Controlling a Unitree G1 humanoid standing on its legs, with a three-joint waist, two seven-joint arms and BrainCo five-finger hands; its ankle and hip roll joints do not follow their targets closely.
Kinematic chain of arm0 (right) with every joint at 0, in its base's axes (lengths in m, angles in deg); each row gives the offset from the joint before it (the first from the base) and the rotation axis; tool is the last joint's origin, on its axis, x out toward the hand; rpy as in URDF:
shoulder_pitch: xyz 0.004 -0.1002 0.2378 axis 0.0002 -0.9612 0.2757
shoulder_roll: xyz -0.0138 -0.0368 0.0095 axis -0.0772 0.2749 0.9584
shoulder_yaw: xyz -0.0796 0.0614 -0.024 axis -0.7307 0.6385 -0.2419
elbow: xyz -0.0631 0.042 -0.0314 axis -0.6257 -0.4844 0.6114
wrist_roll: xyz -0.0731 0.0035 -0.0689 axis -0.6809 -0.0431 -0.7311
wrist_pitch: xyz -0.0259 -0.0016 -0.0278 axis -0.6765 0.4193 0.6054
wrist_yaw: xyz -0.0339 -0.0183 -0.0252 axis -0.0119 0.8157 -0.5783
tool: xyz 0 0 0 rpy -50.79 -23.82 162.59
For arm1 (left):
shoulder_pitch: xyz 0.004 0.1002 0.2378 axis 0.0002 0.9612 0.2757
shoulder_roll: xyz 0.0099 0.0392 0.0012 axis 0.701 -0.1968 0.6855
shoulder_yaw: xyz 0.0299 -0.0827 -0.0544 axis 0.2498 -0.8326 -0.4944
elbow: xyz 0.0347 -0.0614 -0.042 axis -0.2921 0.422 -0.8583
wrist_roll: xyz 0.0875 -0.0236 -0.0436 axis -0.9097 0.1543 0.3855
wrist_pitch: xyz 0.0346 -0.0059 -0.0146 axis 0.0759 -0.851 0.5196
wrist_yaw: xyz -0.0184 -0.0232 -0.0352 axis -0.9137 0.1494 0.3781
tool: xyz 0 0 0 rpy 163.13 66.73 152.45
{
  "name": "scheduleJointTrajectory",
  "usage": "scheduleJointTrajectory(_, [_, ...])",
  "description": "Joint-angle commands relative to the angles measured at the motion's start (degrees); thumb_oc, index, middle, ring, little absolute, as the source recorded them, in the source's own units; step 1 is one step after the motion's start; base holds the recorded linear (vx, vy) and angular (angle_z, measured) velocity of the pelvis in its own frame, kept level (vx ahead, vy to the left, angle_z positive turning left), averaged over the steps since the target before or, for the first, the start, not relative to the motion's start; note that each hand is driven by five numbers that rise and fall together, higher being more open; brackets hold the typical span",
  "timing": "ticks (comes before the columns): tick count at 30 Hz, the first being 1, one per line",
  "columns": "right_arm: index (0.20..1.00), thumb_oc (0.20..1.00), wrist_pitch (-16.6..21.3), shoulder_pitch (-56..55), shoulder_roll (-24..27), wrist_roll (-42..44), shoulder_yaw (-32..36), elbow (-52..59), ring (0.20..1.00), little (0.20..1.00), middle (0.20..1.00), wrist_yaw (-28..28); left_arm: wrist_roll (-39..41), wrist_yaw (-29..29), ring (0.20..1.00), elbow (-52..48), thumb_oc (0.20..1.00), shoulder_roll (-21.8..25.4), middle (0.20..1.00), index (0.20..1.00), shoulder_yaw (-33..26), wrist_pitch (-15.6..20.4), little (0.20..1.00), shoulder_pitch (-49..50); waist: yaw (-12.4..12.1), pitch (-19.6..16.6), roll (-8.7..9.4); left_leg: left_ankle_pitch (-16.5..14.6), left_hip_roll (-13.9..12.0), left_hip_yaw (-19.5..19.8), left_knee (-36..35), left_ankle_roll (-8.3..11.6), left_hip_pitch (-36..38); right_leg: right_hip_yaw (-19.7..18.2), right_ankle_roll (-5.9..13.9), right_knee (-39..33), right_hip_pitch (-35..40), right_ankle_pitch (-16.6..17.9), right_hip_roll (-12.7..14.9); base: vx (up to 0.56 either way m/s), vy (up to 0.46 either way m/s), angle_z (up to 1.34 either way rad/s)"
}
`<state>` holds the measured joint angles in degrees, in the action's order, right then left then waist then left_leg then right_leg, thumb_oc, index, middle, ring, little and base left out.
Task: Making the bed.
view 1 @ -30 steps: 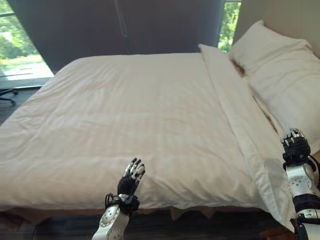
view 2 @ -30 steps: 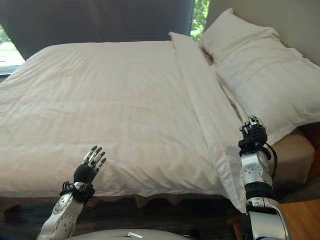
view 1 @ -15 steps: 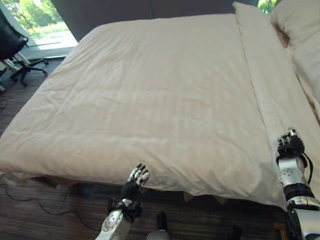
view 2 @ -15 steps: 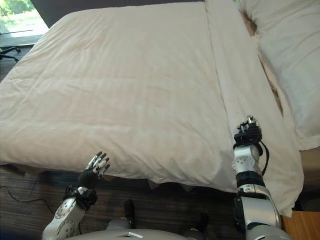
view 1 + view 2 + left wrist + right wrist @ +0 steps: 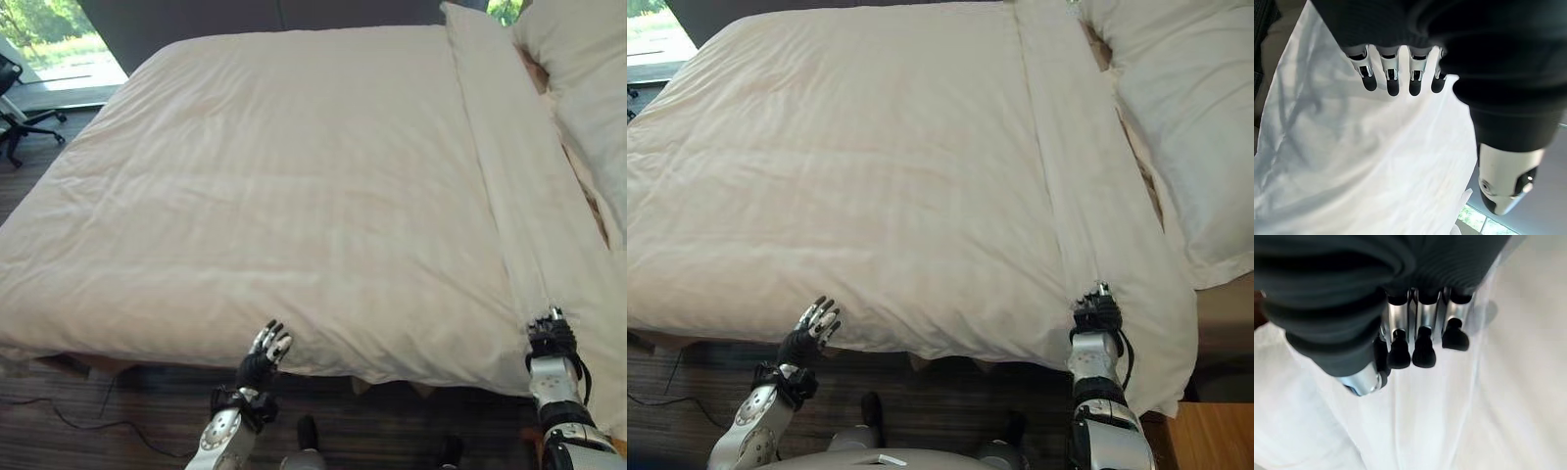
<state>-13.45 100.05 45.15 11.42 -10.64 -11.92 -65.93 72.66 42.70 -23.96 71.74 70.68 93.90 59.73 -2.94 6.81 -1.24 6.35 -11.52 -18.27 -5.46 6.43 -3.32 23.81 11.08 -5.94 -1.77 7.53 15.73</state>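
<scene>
I am holding my left hand (image 5: 263,357) with fingers straight and spread, gripping nothing, at the near edge of the white duvet (image 5: 284,186) covering the bed. My right hand (image 5: 1096,313) is resting on the duvet's folded band, fingers curled, near the pillow (image 5: 1185,108).

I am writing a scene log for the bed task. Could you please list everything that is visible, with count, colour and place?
duvet: one, white, spread flat over most of the bed.
folded band: one, white, a strip across the duvet's pillow end.
pillow: one seen, white, at the head of the bed, on the robot's right.
office chair: one, black, on the floor beyond the bed's far left corner.
floor: dark wood.
left hand: fingers straight, at the duvet's near edge.
right hand: fingers curled, at the folded band's near edge.
</scene>
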Motion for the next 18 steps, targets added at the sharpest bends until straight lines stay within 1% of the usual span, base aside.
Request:
scheduleJointTrajectory(1, [0.200, 0.200, 0.86, -2.11, 4.07, -0.02, 3.88, -2.87, 0.200, 0.200, 0.200, 0.85, -2.54, 0.53, 1.000, -4.07, 1.000, 0.03, 1.000, 1.000, -2.38, 1.72, 1.000, -0.54, 1.65, 0.54, 0.50, -8.51, 1.30, -2.01, 0.46, -1.04, 3.26, 0.31, -2.53, 0.94, -0.21, -5.53, -1.21, -0.01, 0.021, -0.15])
scheduleJointTrajectory(2, [0.200, 0.200, 0.72, -2.66, 4.31, -0.15, 4.32, -3.39, 0.200, 0.200, 0.200, 0.84, -2.67, 0.47, 1.000, -3.98, 1.000, -0.09, 1.000, 1.000, -2.40, 1.76, 1.000, -0.42, 1.98, 0.57, 0.48, -8.26, 1.47, -2.32, 0.46, -1.20, 3.21, -0.09, -2.59, 0.94, -0.58, -5.18, -1.13, -0.01, 0.029, -0.15])
scheduleJointTrajectory(4, [0.200, 0.200, 0.11, -4.37, 5.62, -0.45, 6.44, -6.69, 0.200, 0.200, 0.200, 1.98, -2.81, -0.08, 1.000, -3.97, 1.000, -0.46, 1.000, 1.000, -2.58, 1.90, 1.000, -0.17, 3.11, 0.58, 0.38, -9.04, 1.49, -3.13, 0.46, -1.32, 4.05, -0.84, -2.28, 0.94, -0.45, -5.37, -1.04, -0.02, 0.033, -0.29])
scheduleJointTrajectory(5, [0.200, 0.200, 0.09, -4.27, 5.74, -0.41, 6.47, -6.85, 0.200, 0.200, 0.200, 1.87, -2.81, -0.10, 1.000, -3.99, 1.000, -0.49, 1.000, 1.000, -2.55, 1.91, 1.000, -0.21, 3.06, 0.62, 0.42, -8.68, 1.56, -3.21, 0.46, -1.39, 3.88, -0.89, -2.41, 0.94, -0.66, -5.06, -0.98, -0.03, 0.030, -0.33])
scheduleJointTrajectory(7, [0.200, 0.200, -0.66, -5.79, 7.50, -0.78, 9.03, -10.63, 0.200, 0.200, 0.200, 3.98, -2.34, -1.07, 1.000, -4.37, 1.000, -0.99, 1.000, 1.000, -2.87, 2.17, 1.000, -0.24, 3.96, 0.31, 0.56, -9.47, 1.60, -3.54, 0.46, -1.47, 4.72, -1.41, -2.13, 0.94, -0.15, -5.30, -1.14, -0.02, 0.020, -0.22])
scheduleJointTrajectory(9, [0.200, 0.200, -0.47, -6.04, 9.45, -2.20, 9.52, -9.73, 0.200, 0.200, 0.200, 4.75, -1.96, -1.73, 1.000, -5.31, 1.000, -1.27, 1.000, 1.000, -3.03, 2.46, 1.000, -0.39, 4.37, 0.05, 0.83, -9.65, 1.58, -3.81, 0.46, -1.56, 5.36, -1.73, -2.12, 0.94, 0.16, -5.24, -1.35, -0.01, 0.005, -0.18])
scheduleJointTrajectory(11, [0.200, 0.200, 0.64, -5.85, 10.25, -2.75, 9.18, -4.73, 0.200, 0.200, 0.200, 5.03, -1.62, -2.28, 1.000, -6.27, 1.000, -1.12, 1.000, 1.000, -3.18, 2.72, 1.000, -0.84, 4.78, -0.13, 0.96, -9.73, 1.56, -3.95, 0.46, -1.60, 5.83, -2.14, -2.21, 0.94, 0.41, -5.20, -1.53, 0.00, -0.002, -0.24])
scheduleJointTrajectory(13, [0.200, 0.200, 3.42, -4.95, 10.16, -2.45, 8.68, 3.43, 0.200, 0.200, 0.200, 5.29, -1.60, -2.42, 1.000, -7.79, 1.000, -0.65, 1.000, 1.000, -3.20, 2.83, 1.000, -1.21, 4.85, -0.58, 1.04, -9.76, 1.49, -3.85, 0.46, -1.60, 6.33, -2.28, -2.34, 0.94, 0.90, -5.42, -1.70, 0.02, -0.014, -0.16])
scheduleJointTrajectory(14, [0.200, 0.200, 4.51, -4.87, 9.64, -3.34, 8.43, 7.72, 0.200, 0.200, 0.200, 6.30, -1.51, -2.39, 1.000, -8.13, 1.000, -0.49, 1.000, 1.000, -3.31, 2.82, 1.000, -1.16, 4.90, -0.73, 1.11, -9.37, 1.50, -3.81, 0.46, -1.66, 6.23, -2.34, -2.52, 0.94, 0.76, -5.17, -1.68, 0.03, -0.016, -0.04])
scheduleJointTrajectory(15, [0.200, 0.200, 5.91, -3.81, 9.79, -3.75, 7.34, 11.23, 0.200, 0.200, 0.200, 6.73, -1.23, -2.45, 1.000, -8.23, 1.000, -0.22, 1.000, 1.000, -2.95, 2.96, 1.000, -1.54, 4.87, -0.96, 1.00, -9.67, 1.51, -3.72, 0.46, -1.59, 6.58, -2.42, -2.41, 0.94, 1.00, -5.41, -1.73, 0.00, -0.012, -0.04])
scheduleJointTrajectory(16, [0.200, 0.200, 5.93, -3.82, 9.61, -3.92, 7.28, 11.58, 0.200, 0.200, 0.200, 7.05, -1.22, -2.46, 1.000, -8.21, 1.000, -0.23, 1.000, 1.000, -3.04, 2.97, 1.000, -1.60, 4.93, -0.90, 1.07, -9.32, 1.55, -3.77, 0.46, -1.64, 6.40, -2.44, -2.54, 0.94, 0.82, -5.13, -1.69, 0.02, -0.008, -0.04])
scheduleJointTrajectory(17, [0.200, 0.200, 7.59, -2.35, 8.65, -3.46, 5.75, 16.98, 0.200, 0.200, 0.200, 7.59, -1.03, -2.67, 1.000, -8.46, 1.000, -0.13, 1.000, 1.000, -2.44, 3.04, 1.000, -2.01, 4.94, -1.03, 0.86, -9.20, 1.54, -3.79, 0.46, -1.63, 6.53, -2.54, -2.58, 0.94, 0.86, -5.13, -1.69, 0.00, 0.000, 0.00])
scheduleJointTrajectory(18, [0.200, 0.200, 7.58, -2.38, 8.54, -3.56, 5.74, 17.14, 0.200, 0.200, 0.200, 7.73, -1.03, -2.67, 1.000, -8.46, 1.000, -0.11, 1.000, 1.000, -2.48, 3.04, 1.000, -2.01, 4.96, -1.06, 0.91, -9.15, 1.56, -3.79, 0.46, -1.64, 6.47, -2.56, -2.60, 0.94, 0.79, -5.09, -1.68, 0.06, 0.001, -0.01])
